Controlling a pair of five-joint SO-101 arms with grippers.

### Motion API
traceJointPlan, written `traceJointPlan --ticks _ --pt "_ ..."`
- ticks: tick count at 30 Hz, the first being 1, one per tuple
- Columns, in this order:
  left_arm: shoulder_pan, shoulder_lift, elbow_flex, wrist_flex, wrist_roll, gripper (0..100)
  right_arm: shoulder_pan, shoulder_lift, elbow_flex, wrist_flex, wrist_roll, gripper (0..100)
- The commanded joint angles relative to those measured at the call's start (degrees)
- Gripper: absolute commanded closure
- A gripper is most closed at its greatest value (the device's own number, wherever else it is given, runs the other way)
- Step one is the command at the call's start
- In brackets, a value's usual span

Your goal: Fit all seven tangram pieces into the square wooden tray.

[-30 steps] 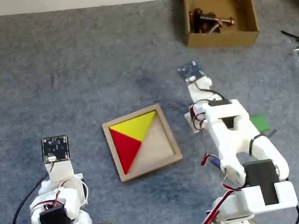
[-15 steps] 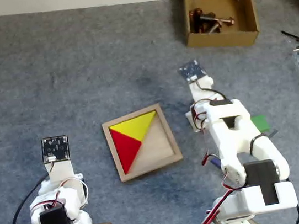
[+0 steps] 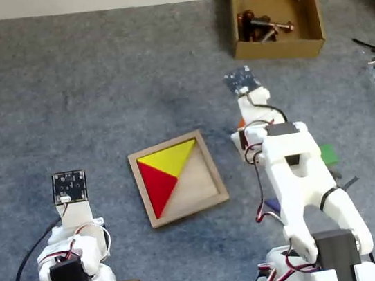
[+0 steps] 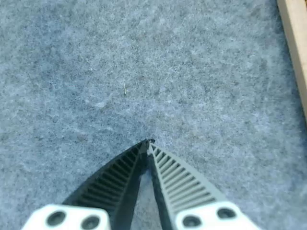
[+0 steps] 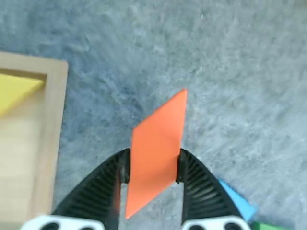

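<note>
The right gripper (image 5: 153, 158) is clamped on an orange tangram piece (image 5: 160, 129), one dark ribbed finger (image 5: 112, 179) pressing on each long side. The piece is a flat, plain orange parallelogram, long and narrow. Its long axis runs lengthwise between the fingers, and its sharp far corner points out past the fingertips, away from the wrist. It sits over grey carpet (image 5: 230, 72), just beside the outer rim of the square wooden tray (image 5: 55, 143); whether it touches the carpet cannot be told. Near the gripper's base lie a blue piece (image 5: 237, 201) and the corner of a green piece (image 5: 268, 225).

From the high camera, the right arm (image 3: 297, 174) stretches away from its base, to the right of the tray (image 3: 209, 172). Inside the tray a yellow triangle (image 3: 169, 158) fills the far part and a red triangle (image 3: 157, 183) the left part, meeting along one edge; the rest is bare wood. The green piece (image 3: 328, 154) lies beside the right arm.

The left gripper (image 4: 146, 143) has its fingers closed together, tips touching and holding nothing, over carpet near the tray's edge (image 4: 292, 48). A cardboard box (image 3: 279, 44) stands at the table's far side.
</note>
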Motion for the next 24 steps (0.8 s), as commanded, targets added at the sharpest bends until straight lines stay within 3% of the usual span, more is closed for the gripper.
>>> traceJointPlan --ticks 1,5,12,20,24 --pt "-0.7 -0.4 1.1 0.3 0.5 99 -2.3 -3.1 -0.9 6.9 -1.9 96.8" --pt "-0.7 -0.4 1.1 0.3 0.5 99 -8.3 -3.0 -4.4 15.8 -4.0 96.8" --pt "-0.7 -0.4 1.1 0.3 0.5 99 -15.4 -3.1 -8.8 23.9 -20.0 96.8" --pt "-0.7 -0.4 1.1 0.3 0.5 99 -23.2 -3.1 -9.0 23.9 -24.3 96.8" --pt "-0.7 -0.4 1.1 0.3 0.5 99 -26.9 -2.7 -8.6 17.9 -24.3 96.8"
